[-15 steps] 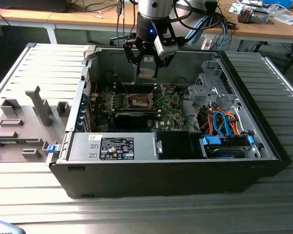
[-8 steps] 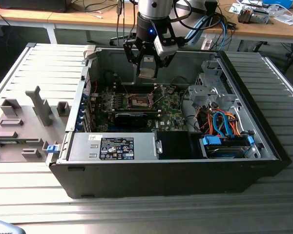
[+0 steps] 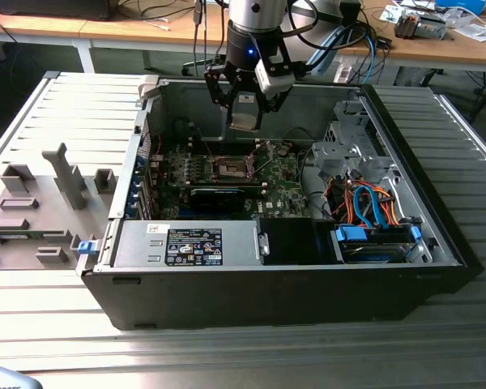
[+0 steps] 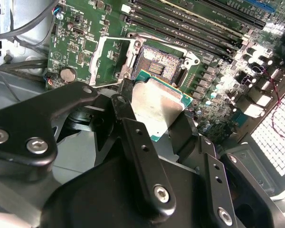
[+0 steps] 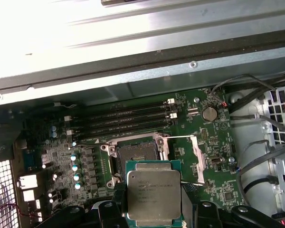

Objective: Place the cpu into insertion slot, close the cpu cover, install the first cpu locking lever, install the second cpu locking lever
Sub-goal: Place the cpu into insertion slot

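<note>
Exterior view, going from its left to its right:

- One grey fixture tray (image 3: 32, 212) lies on the slatted table (image 3: 243, 356), well off to the gripper's side, toward the exterior view's left. It carries several upright blocks, not counted.
- One open computer case (image 3: 283, 300) sits mid-table, with one labelled power supply box (image 3: 186, 243) against its near wall, below and in front of the gripper.
- One gripper (image 3: 245, 113) hangs inside the case above the green board (image 3: 279, 198). Its two fingers are about half open, on opposite edges of one cpu (image 3: 245, 121).
- The cpu is off the board, its silvery face tilted outward.
- One insertion slot (image 3: 231, 168) lies directly below the gripper, apart from the chip.
- One long black card (image 3: 219, 197) lies just past the slot, on the near side.
- A bundle of blue and orange cables (image 3: 373, 203) sits well to the gripper's other side.

Both wrist views:

- The cpu (image 4: 159, 104) (image 5: 152, 197) sits between the fingers of the gripper (image 4: 156, 114) (image 5: 154, 211).
- The slot (image 4: 156, 66) (image 5: 135, 156) is just beyond the fingertips. Its dark centre is bare.
- One cpu cover (image 4: 99, 57) (image 5: 197, 159) stands swung open beside the slot, with green board visible through its window.
- One coin battery (image 4: 68, 74) (image 5: 209, 113) lies past the cover.
- A bank of memory slots (image 5: 123, 118) runs beyond the socket, four by my count.
</note>
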### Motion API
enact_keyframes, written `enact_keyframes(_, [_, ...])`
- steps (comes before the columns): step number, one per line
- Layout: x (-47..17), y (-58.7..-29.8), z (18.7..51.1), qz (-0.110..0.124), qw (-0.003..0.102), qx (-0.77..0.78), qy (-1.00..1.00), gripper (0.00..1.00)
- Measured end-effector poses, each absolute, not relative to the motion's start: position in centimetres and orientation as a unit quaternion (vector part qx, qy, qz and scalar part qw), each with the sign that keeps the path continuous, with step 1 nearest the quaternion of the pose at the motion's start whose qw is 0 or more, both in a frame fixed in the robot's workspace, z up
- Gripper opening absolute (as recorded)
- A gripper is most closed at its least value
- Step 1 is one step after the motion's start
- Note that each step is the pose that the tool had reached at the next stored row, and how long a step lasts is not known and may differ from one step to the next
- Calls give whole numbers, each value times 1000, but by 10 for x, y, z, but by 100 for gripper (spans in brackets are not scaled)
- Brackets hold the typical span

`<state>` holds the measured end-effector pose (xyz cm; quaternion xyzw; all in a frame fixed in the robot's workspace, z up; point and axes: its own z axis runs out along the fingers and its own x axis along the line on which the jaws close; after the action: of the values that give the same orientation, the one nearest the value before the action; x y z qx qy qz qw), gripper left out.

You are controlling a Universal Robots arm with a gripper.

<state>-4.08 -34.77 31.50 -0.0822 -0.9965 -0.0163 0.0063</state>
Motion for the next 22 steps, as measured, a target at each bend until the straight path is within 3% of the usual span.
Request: enact_keyframes(22, [-41, -348, 315, -16, 6, -93, -996, 55])
